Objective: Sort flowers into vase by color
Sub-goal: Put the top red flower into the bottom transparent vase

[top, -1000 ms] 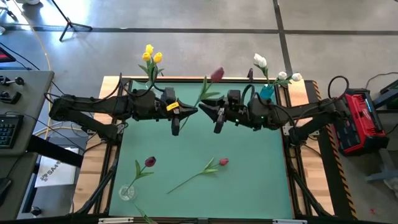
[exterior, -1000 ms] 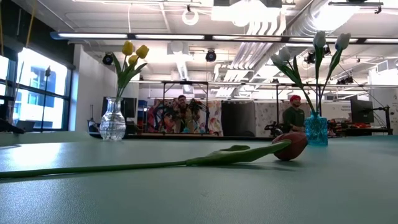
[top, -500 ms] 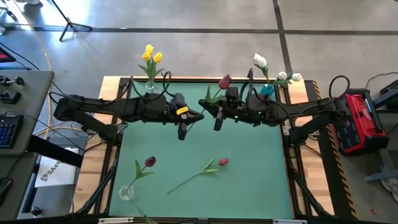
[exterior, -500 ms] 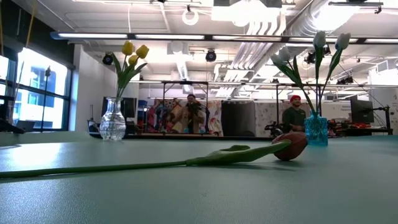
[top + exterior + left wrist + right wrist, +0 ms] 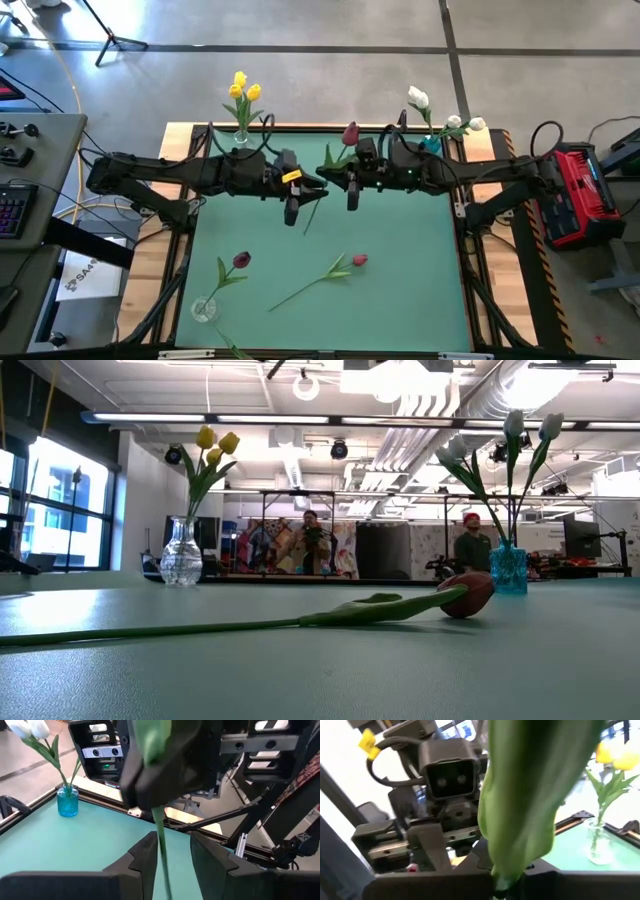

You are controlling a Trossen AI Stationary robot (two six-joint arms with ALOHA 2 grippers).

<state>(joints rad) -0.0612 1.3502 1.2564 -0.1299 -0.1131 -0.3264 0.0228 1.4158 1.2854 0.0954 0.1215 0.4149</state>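
Flowers, seen from the high view: three yellow tulips (image 5: 241,88) stand in a clear vase (image 5: 241,137) at the table's far edge, three white tulips (image 5: 440,112) in a blue vase (image 5: 430,147) beside them to the right. One dark red tulip (image 5: 349,134) hangs mid-air between the arms, over the far half of the green table (image 5: 400,270). The right gripper (image 5: 353,187) is clamped on its stem; the left gripper (image 5: 292,205) sits just beside, fingers parted around the stem's lower end. One more red tulip lies on the near half, and a clear vase (image 5: 204,309) holding another stands at the near left corner. So yellow and white look sorted; the other reds remain, by my judgement.

Low view: a red tulip (image 5: 466,593) lies flat; neither gripper shows.

Left wrist view: the green stem (image 5: 162,845) runs between that arm's separated fingers (image 5: 145,855), untouched.

Right wrist view: a leaf (image 5: 530,810) fills the picture, pinched below.

Open table lies between the arms and the near vase; the lying tulip is right of that path.
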